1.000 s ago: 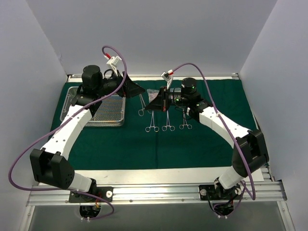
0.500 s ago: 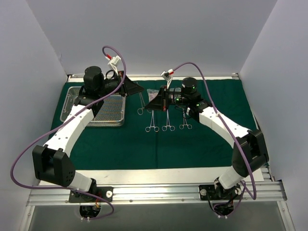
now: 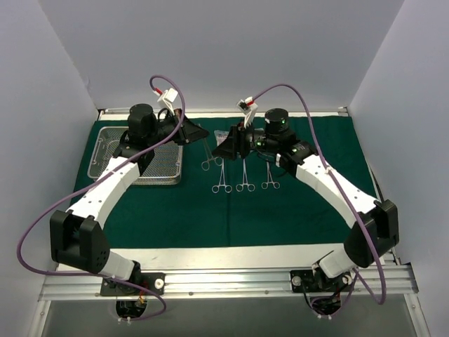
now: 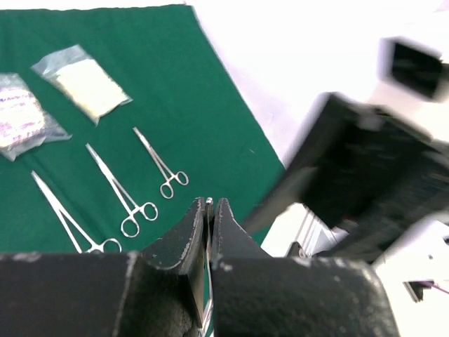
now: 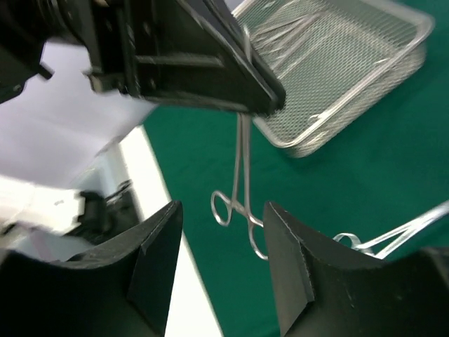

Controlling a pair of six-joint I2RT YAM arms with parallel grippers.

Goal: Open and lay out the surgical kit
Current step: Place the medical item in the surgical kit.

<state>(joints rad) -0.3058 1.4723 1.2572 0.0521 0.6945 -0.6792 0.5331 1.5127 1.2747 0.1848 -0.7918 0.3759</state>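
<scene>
The surgical kit lies spread on its dark green cloth [image 3: 295, 203]. A steel clamp [image 5: 242, 184] hangs ring-end down from my left gripper [image 4: 212, 203], which is shut on its tip. My right gripper [image 5: 223, 208] stands open around the clamp's rings without touching them. In the top view the left gripper [image 3: 198, 132] and right gripper [image 3: 226, 147] nearly meet above the cloth. Three clamps [image 3: 245, 178] lie in a row on the cloth. Two clear pouches [image 4: 88, 81] lie beyond them. The wire-mesh tray [image 3: 105, 165] sits at the left with more clamps in it.
White walls enclose the cloth on three sides. A metal rail [image 3: 224, 281] runs along the near edge by the arm bases. Purple cables [image 3: 175, 91] loop above both wrists. Bare white table [image 3: 231, 253] shows in front of the cloth.
My left gripper has closed on the clamp's tip. My right gripper, shut on the clamp before, has opened and let it go. The right arm has shifted slightly back.
</scene>
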